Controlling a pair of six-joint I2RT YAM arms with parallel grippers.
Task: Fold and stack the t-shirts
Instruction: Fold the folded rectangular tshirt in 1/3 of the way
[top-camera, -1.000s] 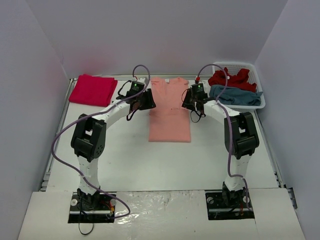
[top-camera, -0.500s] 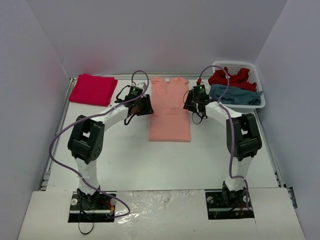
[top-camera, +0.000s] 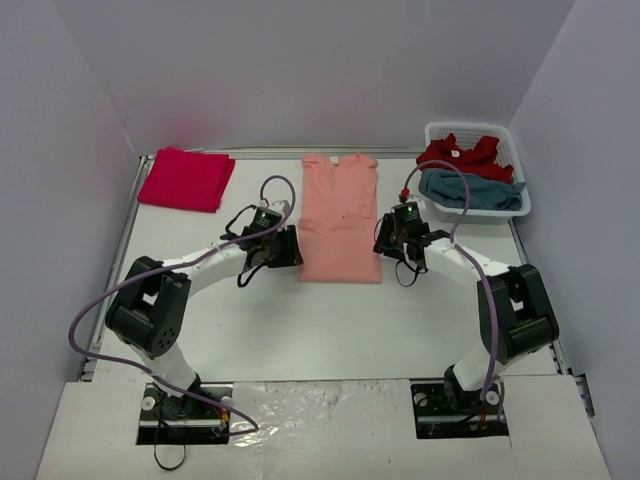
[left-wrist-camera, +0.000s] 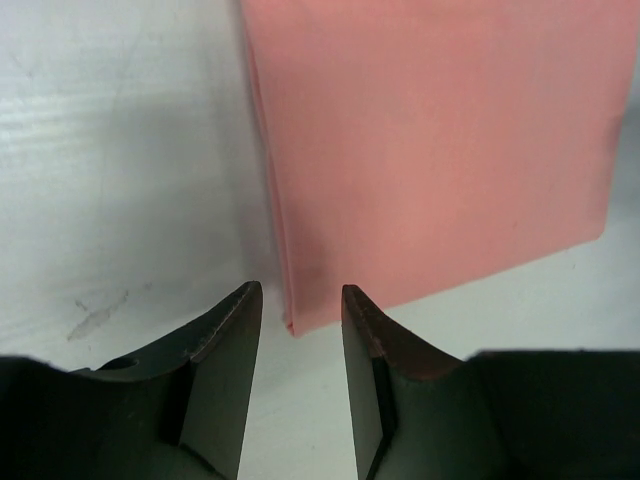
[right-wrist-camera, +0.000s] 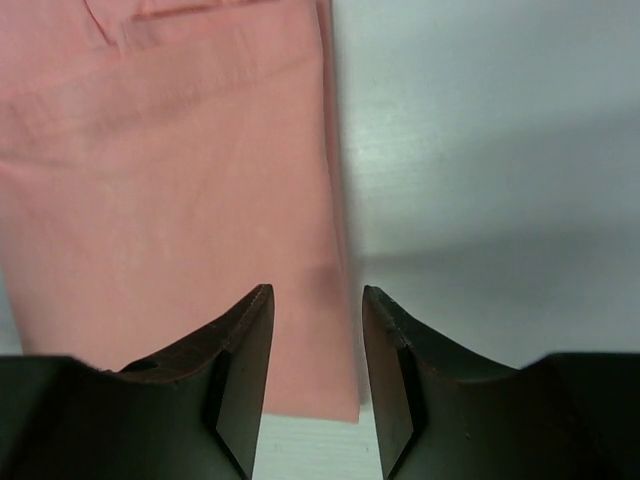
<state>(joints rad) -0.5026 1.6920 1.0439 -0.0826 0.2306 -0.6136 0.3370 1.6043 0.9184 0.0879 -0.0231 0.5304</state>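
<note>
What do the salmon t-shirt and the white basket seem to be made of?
Salmon t-shirt: soft matte cloth, perhaps cotton; it lies limp and flat, with folded edges and faint creases. White basket: probably moulded plastic, smooth; its thin, stiff walls keep their shape.

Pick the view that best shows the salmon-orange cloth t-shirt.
Top external: the whole salmon-orange cloth t-shirt shows, collar to hem. Left wrist shows only its hem end; right wrist only its near part.

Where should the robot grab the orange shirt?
Its two near corners: left claw on one, right claw on the other, coming from the near edge. The orange shirt lies flat as a long strip, so lifting both should fold it evenly.
</note>
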